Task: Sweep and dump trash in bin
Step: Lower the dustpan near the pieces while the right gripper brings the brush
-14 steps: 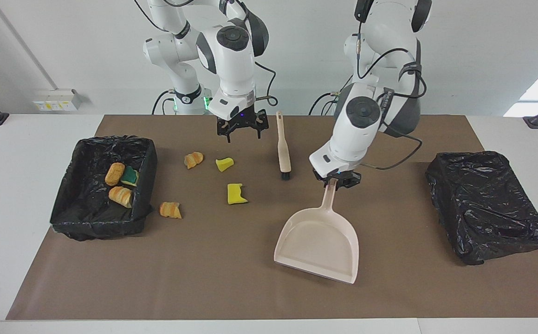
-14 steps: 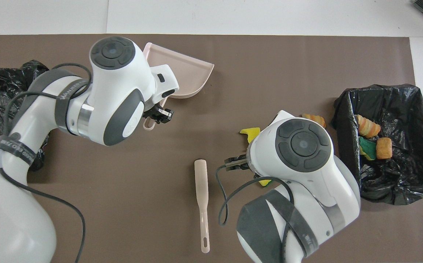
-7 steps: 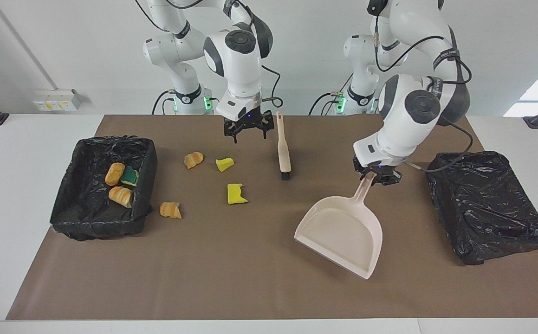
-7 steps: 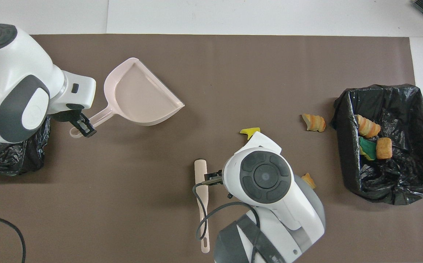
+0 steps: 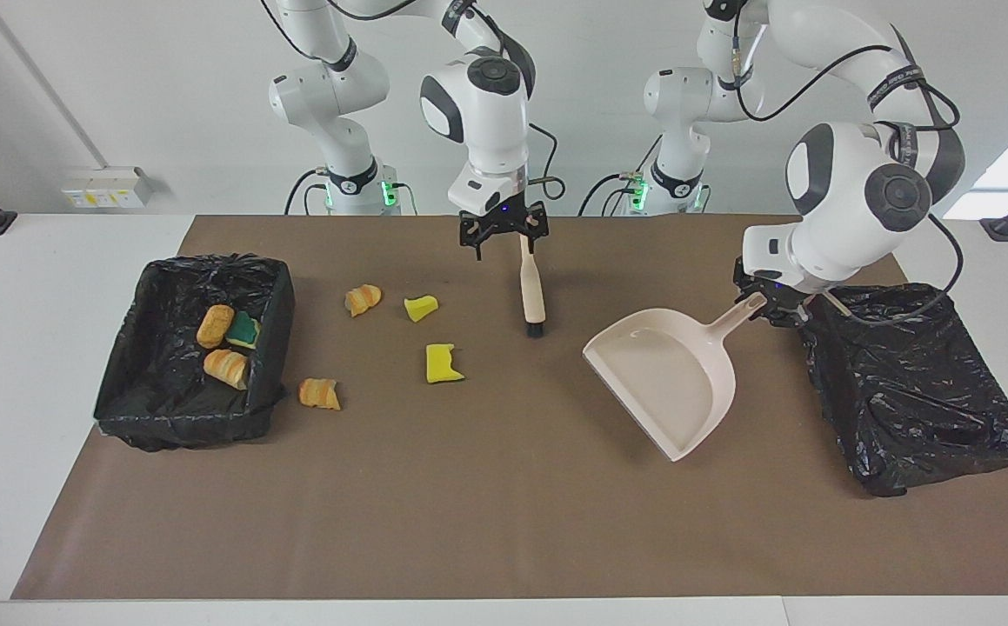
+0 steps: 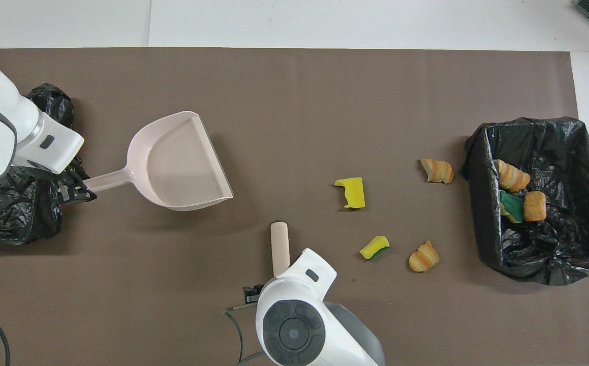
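Left end effector (image 5: 769, 306) grips the dustpan (image 5: 673, 378) handle, well apart from the trash (image 5: 443, 364).

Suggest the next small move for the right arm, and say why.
Probably lower the right gripper and close its jaws on the brush handle. The jaws stand open just over the handle's end, the brush lies untouched, the left gripper already holds the dustpan, and four trash pieces remain on the mat.
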Robot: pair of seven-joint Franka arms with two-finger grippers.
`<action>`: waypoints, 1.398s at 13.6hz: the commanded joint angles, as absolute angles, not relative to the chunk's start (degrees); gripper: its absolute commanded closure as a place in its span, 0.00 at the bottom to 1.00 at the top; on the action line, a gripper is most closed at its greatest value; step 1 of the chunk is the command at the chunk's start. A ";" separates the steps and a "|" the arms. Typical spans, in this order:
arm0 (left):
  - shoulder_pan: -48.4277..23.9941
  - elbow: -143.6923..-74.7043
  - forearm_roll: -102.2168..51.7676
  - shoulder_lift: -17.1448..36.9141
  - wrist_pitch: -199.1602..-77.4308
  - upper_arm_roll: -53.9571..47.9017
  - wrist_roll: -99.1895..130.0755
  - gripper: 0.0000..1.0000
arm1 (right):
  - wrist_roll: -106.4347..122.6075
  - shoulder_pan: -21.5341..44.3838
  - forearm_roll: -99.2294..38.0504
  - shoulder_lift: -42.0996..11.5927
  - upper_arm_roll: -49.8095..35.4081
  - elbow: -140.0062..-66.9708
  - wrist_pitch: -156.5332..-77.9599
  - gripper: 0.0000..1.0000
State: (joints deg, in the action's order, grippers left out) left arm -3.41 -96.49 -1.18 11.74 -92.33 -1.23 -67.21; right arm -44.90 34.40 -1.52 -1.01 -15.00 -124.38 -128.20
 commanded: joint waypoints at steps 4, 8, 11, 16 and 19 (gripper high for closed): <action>-3.16 -114.95 2.46 1.50 -110.46 -1.85 -72.51 1.00 | -51.06 39.11 0.09 -4.31 -14.77 -127.61 -132.63 0.00; -3.78 -120.30 3.68 -0.78 -116.17 -1.85 -72.51 1.00 | -53.25 38.94 0.44 -4.39 -14.68 -127.62 -132.45 0.09; -3.78 -121.55 3.78 -1.41 -116.89 -1.85 -72.33 1.00 | -54.75 38.58 0.27 -4.31 -14.77 -128.41 -132.36 0.26; -3.78 -121.55 3.78 -1.41 -116.89 -1.93 -72.33 1.00 | -54.76 38.50 0.26 -4.13 -14.77 -128.41 -131.05 0.59; -3.87 -121.55 3.78 -1.32 -116.89 -2.11 -72.33 1.00 | -54.76 38.50 0.26 -4.22 -14.68 -128.23 -130.78 1.00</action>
